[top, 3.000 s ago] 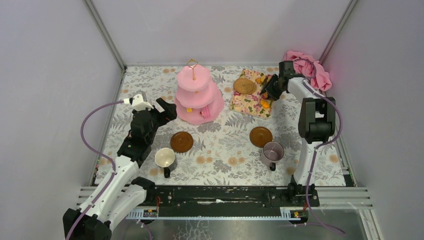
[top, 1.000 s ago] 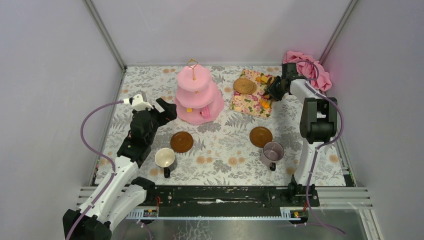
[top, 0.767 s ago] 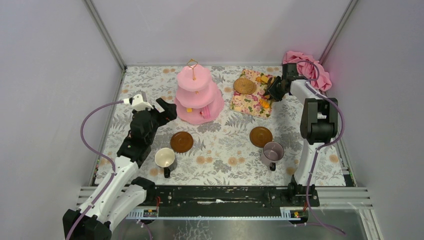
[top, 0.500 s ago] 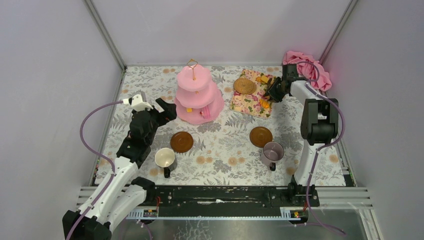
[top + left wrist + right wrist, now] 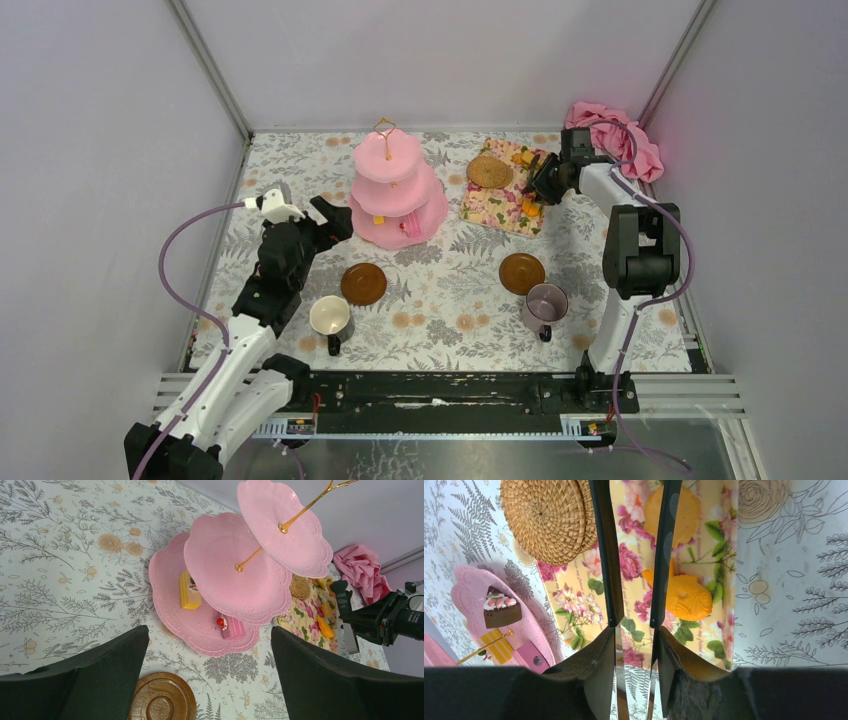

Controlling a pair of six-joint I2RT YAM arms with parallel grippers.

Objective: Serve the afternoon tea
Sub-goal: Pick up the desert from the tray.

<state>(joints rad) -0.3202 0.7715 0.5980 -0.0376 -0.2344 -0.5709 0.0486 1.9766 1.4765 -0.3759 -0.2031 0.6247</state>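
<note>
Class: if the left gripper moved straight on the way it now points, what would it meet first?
Most likely the pink cake stand, which sits directly ahead of the open left gripper. The brown saucer is nearer but seems to lie below that line.

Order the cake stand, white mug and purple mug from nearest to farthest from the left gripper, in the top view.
1. Cake stand, just right of the left gripper.
2. White mug, nearer the bases.
3. Purple mug, right side.

Glossy pink cake stand (image 5: 225,580), woven straw mat (image 5: 546,515), wooden saucer (image 5: 162,700), shiny black tongs (image 5: 606,555).
</note>
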